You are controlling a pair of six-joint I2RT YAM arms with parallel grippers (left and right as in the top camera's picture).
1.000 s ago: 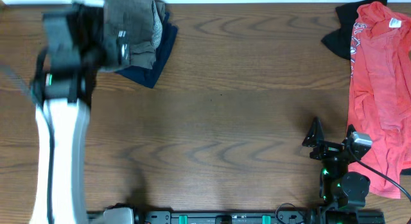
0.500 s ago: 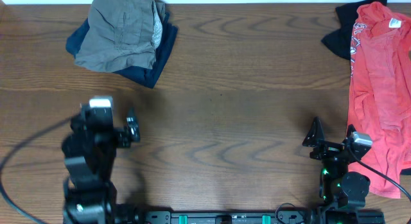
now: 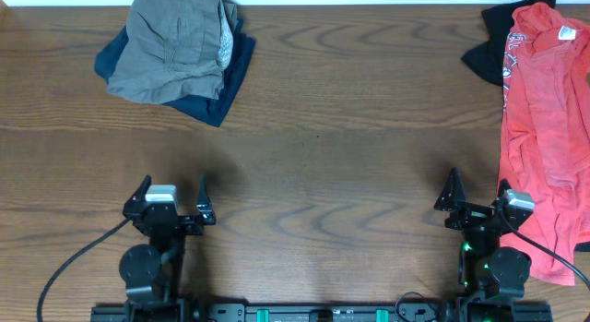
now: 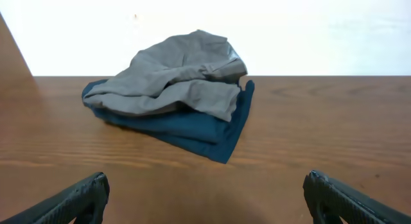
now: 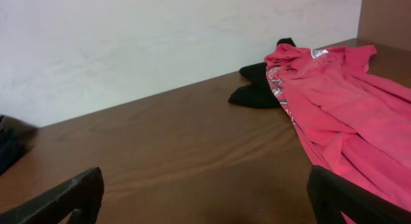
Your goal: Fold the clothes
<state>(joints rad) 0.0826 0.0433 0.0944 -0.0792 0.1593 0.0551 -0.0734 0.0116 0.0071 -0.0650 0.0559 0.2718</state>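
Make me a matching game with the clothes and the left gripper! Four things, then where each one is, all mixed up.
Things:
1. grey-khaki shorts
2. navy garment
3. red-orange T-shirt
4. left gripper

Places or states:
A. spread along the right side of the table
B. open, holding nothing, near the front edge
C. top of the pile at the far left
D. bottom of that pile

Pairs: 1-C, 2-D, 3-A, 4-B.

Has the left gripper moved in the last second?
Yes. The left gripper has pulled back from the shorts to the near edge of the table, open.
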